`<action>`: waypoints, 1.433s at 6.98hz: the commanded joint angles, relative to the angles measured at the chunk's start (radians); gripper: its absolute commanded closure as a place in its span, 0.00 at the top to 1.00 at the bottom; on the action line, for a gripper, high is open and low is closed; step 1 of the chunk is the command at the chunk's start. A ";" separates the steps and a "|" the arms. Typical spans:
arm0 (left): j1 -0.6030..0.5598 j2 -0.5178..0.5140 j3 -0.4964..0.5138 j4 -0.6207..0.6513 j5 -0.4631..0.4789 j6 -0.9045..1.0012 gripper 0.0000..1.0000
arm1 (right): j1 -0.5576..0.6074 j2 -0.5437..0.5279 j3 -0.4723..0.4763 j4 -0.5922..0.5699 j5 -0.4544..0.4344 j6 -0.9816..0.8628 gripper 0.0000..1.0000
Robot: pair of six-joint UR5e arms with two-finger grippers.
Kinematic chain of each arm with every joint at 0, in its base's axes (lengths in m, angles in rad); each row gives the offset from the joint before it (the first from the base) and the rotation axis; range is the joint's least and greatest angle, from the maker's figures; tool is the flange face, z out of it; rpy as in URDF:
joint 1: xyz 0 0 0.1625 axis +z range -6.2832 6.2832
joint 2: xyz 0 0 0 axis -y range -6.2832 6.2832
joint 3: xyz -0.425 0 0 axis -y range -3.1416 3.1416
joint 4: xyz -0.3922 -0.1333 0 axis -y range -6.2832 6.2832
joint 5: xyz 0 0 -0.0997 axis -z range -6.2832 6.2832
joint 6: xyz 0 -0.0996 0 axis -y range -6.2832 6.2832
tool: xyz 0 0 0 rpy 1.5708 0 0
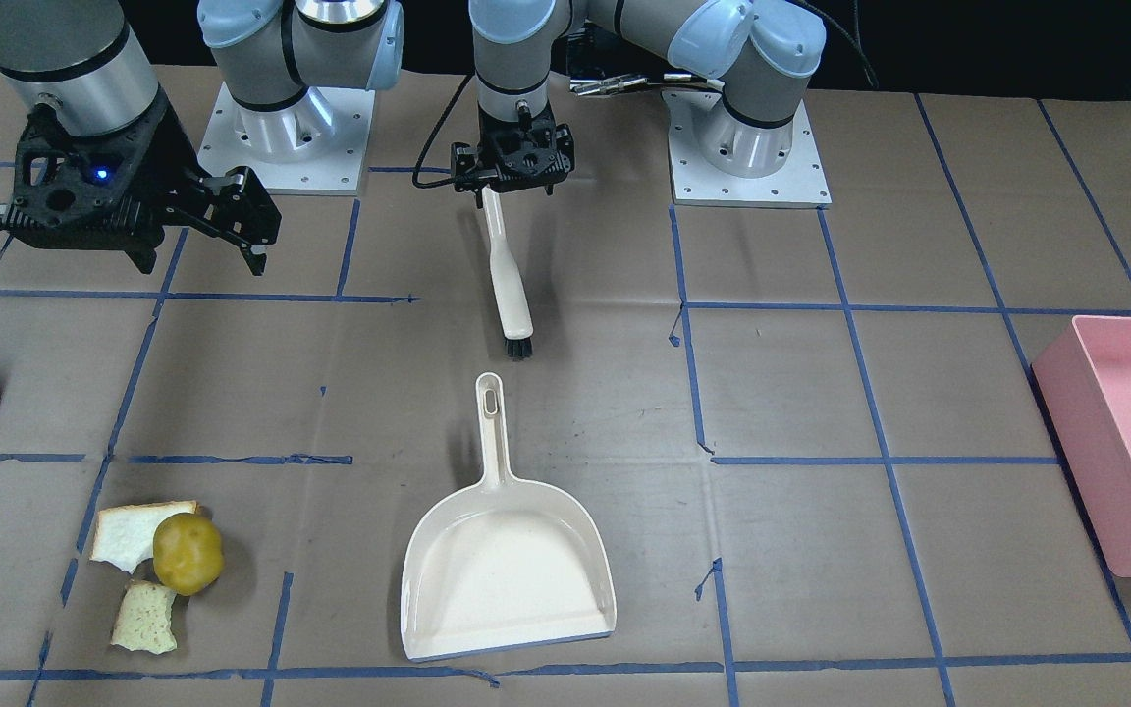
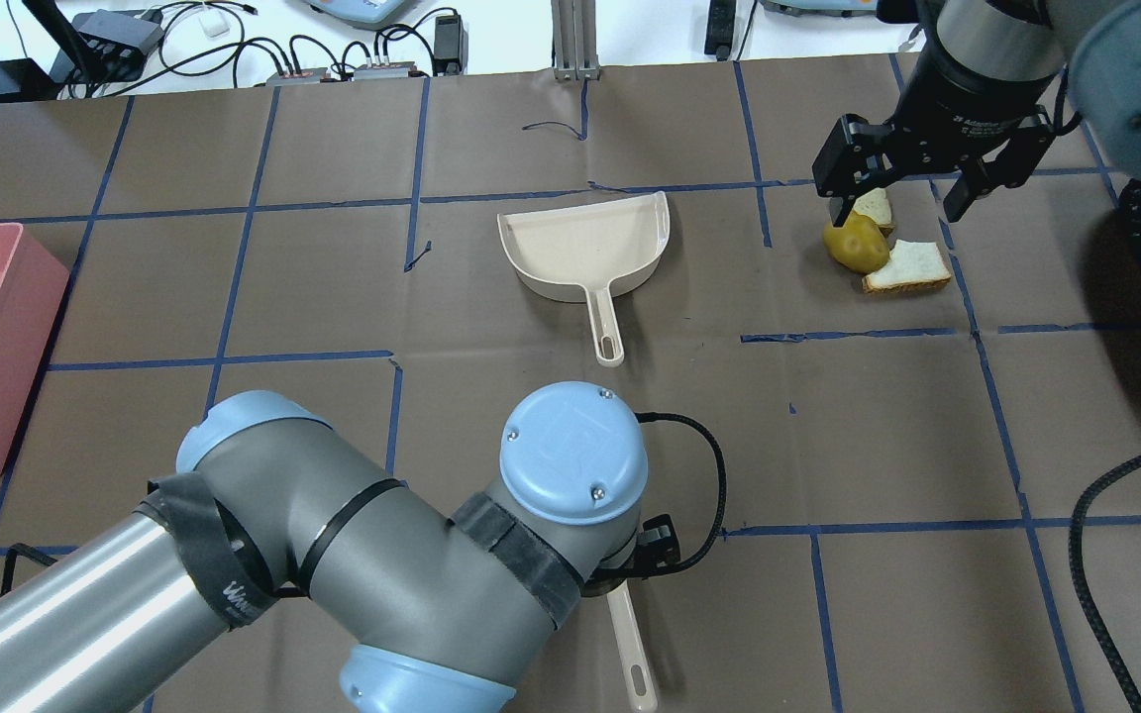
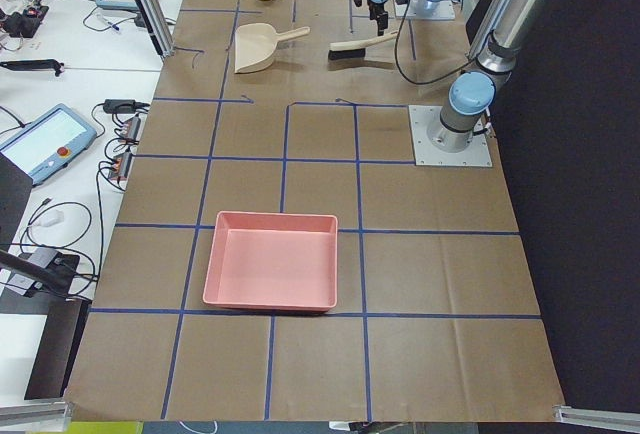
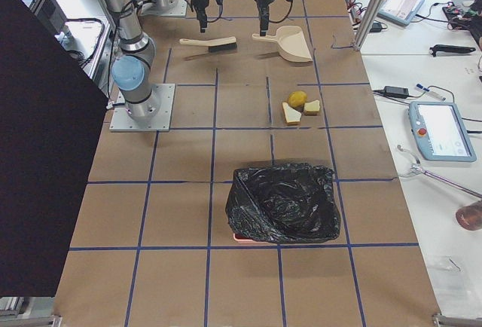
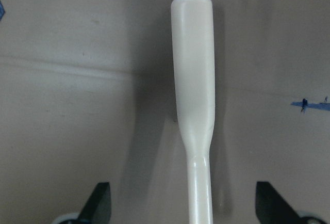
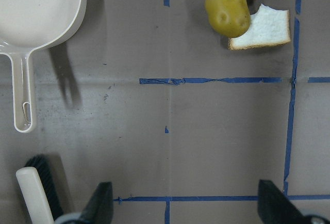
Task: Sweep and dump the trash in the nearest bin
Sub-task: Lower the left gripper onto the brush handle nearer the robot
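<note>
Closest to the robot's edge of the worktop [image 1: 821,393], about midway along it, the brush [image 1: 507,275] appears to lie flat with its handle toward the robot and its black bristles toward the far edge. The left hand [image 1: 514,185] is poised over the handle end, fingers spread wide on either side and not touching it, so it grips nothing yet. Further out, the cream dustpan [image 1: 511,570] sits empty, handle pointing back at the bristles and just apart from them, mouth facing the far edge. The right hand [image 2: 897,213] hangs well above the worktop on the robot's right, fingers fully parted and holding nothing. Near the far edge, toward the right end, the trash sits in one cluster: the olive-yellow fruit [image 1: 188,553], one bread slice [image 1: 134,535] against it on the right-end side, and another bread slice [image 1: 145,617] close by on the far-edge side. A black-bagged bin [image 4: 285,203] stands at the right end and a pink bin [image 1: 1076,442] at the left end; the black-bagged one looks the nearer to the trash. By my reading the task has barely begun: neither tool is in hand, nothing has been swept, the pan is well apart from the trash, and gripping, sweeping, carrying and dumping all remain.
</note>
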 commanded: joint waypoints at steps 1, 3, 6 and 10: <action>-0.041 -0.043 -0.007 0.014 -0.003 -0.039 0.99 | 0.000 0.001 0.001 0.000 0.000 0.000 1.00; -0.085 -0.101 -0.007 0.095 -0.003 -0.039 0.97 | 0.000 0.000 -0.001 0.000 0.000 0.000 1.00; -0.114 -0.095 -0.049 0.157 0.075 -0.075 0.93 | 0.000 0.000 0.001 0.000 0.000 0.000 1.00; -0.147 -0.104 -0.098 0.270 0.117 -0.119 0.89 | 0.000 0.000 0.001 0.000 0.000 0.000 1.00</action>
